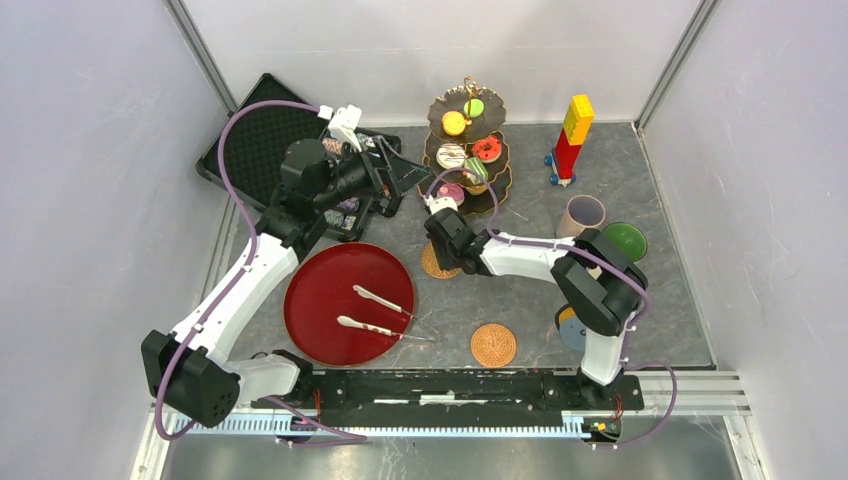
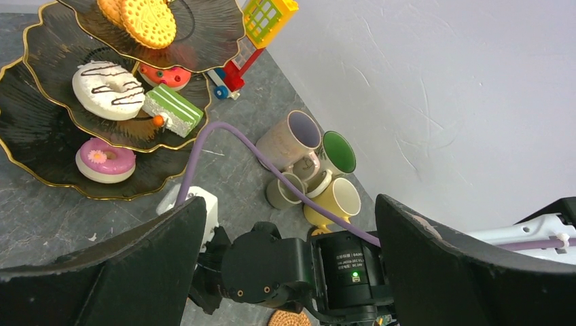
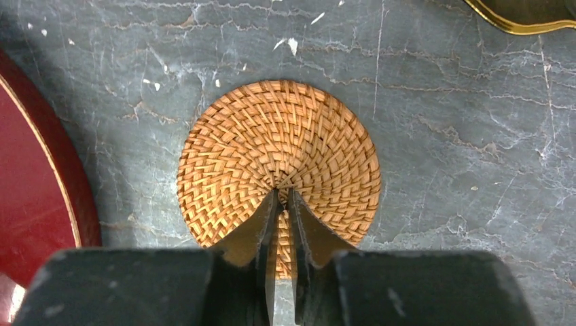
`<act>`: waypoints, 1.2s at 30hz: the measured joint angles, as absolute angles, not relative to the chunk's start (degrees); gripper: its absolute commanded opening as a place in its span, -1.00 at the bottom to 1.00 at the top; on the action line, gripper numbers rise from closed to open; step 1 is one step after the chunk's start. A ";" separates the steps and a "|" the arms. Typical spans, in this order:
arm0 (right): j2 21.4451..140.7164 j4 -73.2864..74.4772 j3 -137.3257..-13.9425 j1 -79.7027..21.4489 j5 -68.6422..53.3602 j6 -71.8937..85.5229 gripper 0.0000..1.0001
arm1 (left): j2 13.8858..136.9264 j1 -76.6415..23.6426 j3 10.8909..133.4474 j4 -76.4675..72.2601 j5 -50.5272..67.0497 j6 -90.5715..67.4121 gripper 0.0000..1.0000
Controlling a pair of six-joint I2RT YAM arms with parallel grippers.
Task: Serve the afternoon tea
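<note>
While the right hand (image 3: 284,193) sits almost closed, the coaster (image 3: 278,136) lies directly beneath it.

Grey table (image 1: 660,290) carries stand (image 1: 495,192), mugs (image 1: 583,213), coasters (image 1: 493,344), tray (image 1: 325,290).

Left arm (image 1: 235,290) and right arm (image 1: 520,255) are built alike: white link shells, black joint housings. A lilac cable (image 2: 227,128) is routed along each arm. Left claw (image 1: 405,172) is fitted with broad matte-black fingers (image 2: 109,272). Right claw (image 3: 284,197) is fitted with black fingers tapering to points. A white printed label and a green LED (image 2: 354,276) are noted on the right arm's black wrist housing.
</note>
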State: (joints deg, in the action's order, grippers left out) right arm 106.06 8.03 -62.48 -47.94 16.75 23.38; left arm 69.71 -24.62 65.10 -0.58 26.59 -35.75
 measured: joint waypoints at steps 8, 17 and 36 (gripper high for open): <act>106.89 8.64 -63.81 -47.22 16.23 22.31 -0.20 | 69.71 -24.62 65.10 -0.56 27.16 -35.77 1.00; 97.51 16.56 -64.05 -47.16 16.56 17.19 0.37 | 69.71 -24.62 65.10 -0.58 27.18 -35.77 1.00; 61.28 32.32 -55.99 -34.33 35.16 8.91 0.60 | 69.71 -24.62 65.10 -0.58 27.20 -35.81 1.00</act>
State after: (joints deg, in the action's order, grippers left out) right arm 61.28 32.32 -55.99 -34.33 35.16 8.91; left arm 69.71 -24.62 65.10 -0.58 27.20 -35.81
